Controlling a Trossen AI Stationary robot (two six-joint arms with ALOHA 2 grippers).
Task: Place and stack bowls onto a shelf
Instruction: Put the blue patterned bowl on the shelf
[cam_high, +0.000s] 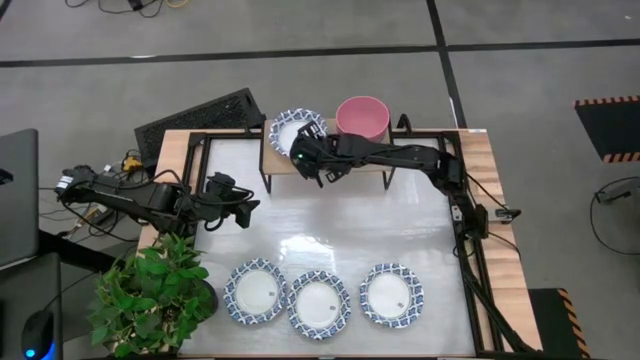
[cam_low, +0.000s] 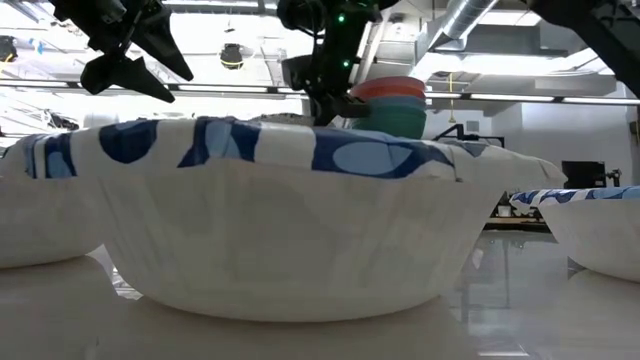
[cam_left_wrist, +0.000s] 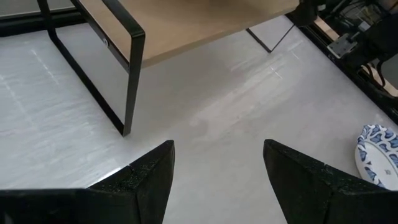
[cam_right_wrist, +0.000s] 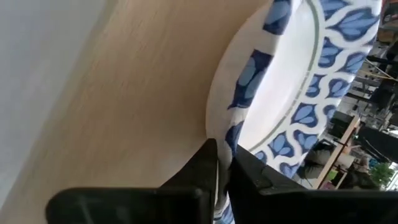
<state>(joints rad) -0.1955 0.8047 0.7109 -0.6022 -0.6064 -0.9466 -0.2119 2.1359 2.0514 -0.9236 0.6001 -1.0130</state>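
Note:
A blue-rimmed, white-centred bowl (cam_high: 296, 128) sits on the left end of the wooden shelf (cam_high: 372, 150). My right gripper (cam_high: 306, 150) is shut on its near rim. Beside it on the shelf stands the red-pink bowl (cam_high: 362, 115); the low view shows it nested in the green-to-blue bowl (cam_low: 402, 118). Three more patterned bowls (cam_high: 255, 292) (cam_high: 320, 303) (cam_high: 391, 295) rest in a row along the table's near edge. My left gripper (cam_high: 240, 208) hovers open above the table, left of the shelf and near its leg (cam_left_wrist: 127, 81). My right gripper pinches the patterned bowl's rim (cam_right_wrist: 235, 134) on the side facing the table's near edge. One finger (cam_right_wrist: 200, 167) is outside the wall and the other (cam_right_wrist: 264, 180) inside the bowl. The bowl's underside (cam_right_wrist: 217, 99) lies against the shelf's wooden top (cam_right_wrist: 124, 93).
A potted plant (cam_high: 150, 295) stands at the table's near left corner. A black panel (cam_high: 200, 120) lies beyond the far left corner. The table's middle (cam_high: 340, 225), between the shelf and the row of bowls, is bare white surface. Cables run along the right edge.

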